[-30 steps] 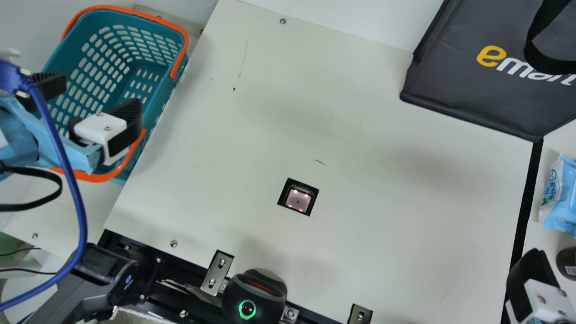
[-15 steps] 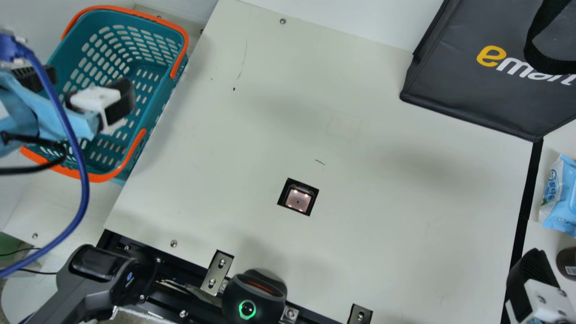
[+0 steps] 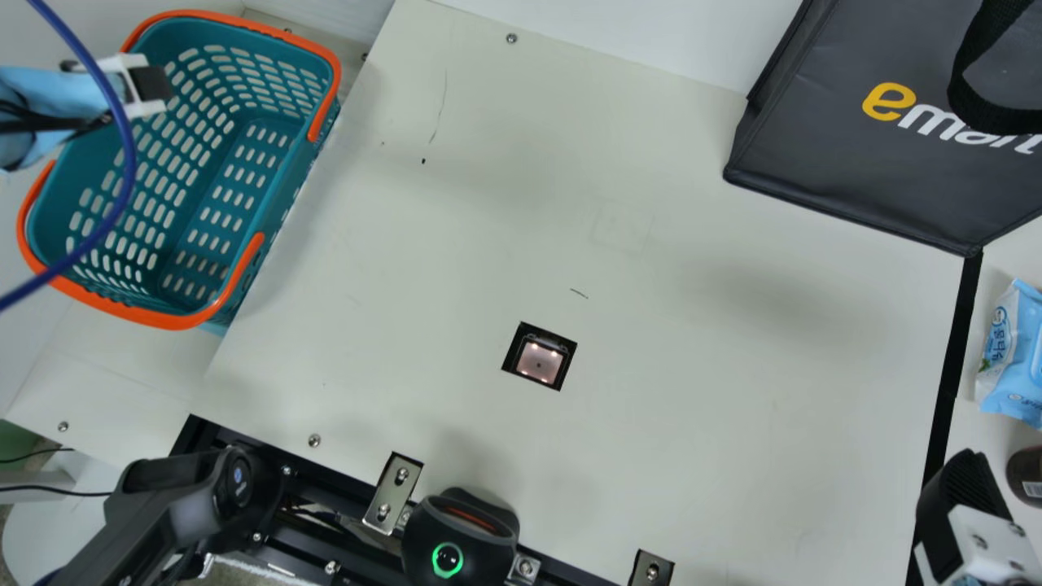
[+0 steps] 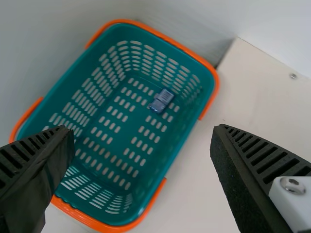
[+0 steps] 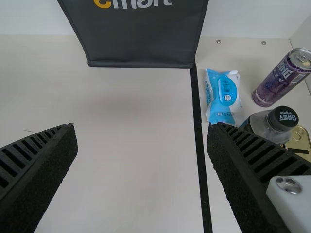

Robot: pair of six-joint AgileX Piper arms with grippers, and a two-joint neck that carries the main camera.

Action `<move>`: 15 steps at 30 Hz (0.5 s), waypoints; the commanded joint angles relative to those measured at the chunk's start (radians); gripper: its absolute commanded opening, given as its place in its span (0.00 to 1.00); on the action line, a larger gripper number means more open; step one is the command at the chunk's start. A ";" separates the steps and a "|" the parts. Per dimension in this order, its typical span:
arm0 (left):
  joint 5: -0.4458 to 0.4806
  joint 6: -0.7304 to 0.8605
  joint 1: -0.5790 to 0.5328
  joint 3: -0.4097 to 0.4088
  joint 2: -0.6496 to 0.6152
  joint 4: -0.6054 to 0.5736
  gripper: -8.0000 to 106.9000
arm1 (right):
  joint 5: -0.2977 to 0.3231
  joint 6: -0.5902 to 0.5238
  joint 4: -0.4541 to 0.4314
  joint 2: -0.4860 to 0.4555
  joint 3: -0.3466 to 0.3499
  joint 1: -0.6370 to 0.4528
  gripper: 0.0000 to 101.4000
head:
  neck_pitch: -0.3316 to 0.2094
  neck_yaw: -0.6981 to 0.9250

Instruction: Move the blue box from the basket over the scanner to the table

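Black and ribbed, the right gripper (image 5: 142,127) sits wide at four o'clock from the square black-framed scanner (image 3: 539,361); at ten o'clock, the left gripper (image 4: 143,130) gapes empty above the orange-rimmed teal plastic basket (image 4: 181,150). Best centre it over the small dark-blue box (image 4: 161,101) inside, then descend straight.

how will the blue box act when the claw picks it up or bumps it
The blue box is small beside the basket, so it's probably light. Its fairly straight edges suggest it's stiff enough not to flop. It lies low on the basket's slotted floor, so a bump would more likely slide it than roll it.
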 commanded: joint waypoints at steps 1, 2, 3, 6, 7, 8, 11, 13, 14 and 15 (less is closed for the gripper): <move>-0.005 0.015 0.085 -0.006 0.043 -0.004 0.85 | 0.000 0.000 0.000 0.000 0.000 0.000 0.94 | -0.030 0.002; -0.008 0.020 0.099 -0.010 0.059 -0.006 0.85 | 0.000 0.000 0.000 0.000 0.000 0.000 0.94 | -0.030 0.002; -0.010 0.024 0.111 -0.013 0.076 -0.009 0.85 | 0.000 0.000 0.000 0.000 0.000 0.000 0.94 | -0.030 0.002; -0.016 0.022 0.129 -0.017 0.126 -0.015 0.85 | 0.000 0.000 0.000 0.000 0.000 0.000 0.94 | -0.030 0.002; -0.020 0.018 0.131 -0.018 0.143 -0.017 0.85 | 0.000 0.000 0.000 0.000 0.000 0.000 0.94 | -0.030 0.002; -0.027 0.012 0.131 -0.017 0.161 -0.019 0.85 | 0.000 0.000 0.000 0.000 0.000 0.000 0.94 | -0.030 0.002; -0.052 -0.011 0.123 -0.014 0.212 -0.020 0.85 | 0.001 0.000 0.000 0.000 0.000 0.000 0.94 | -0.030 0.002; -0.075 -0.027 0.114 -0.010 0.246 -0.018 0.85 | 0.001 0.000 0.000 0.000 0.000 0.000 0.94 | -0.030 0.002; -0.087 -0.034 0.108 -0.008 0.262 -0.017 0.85 | 0.001 0.000 0.000 0.000 0.000 0.000 0.94 | -0.030 0.002; -0.099 -0.040 0.102 -0.005 0.279 -0.015 0.85 | 0.001 0.000 0.000 0.000 0.000 0.000 0.94 | -0.030 0.002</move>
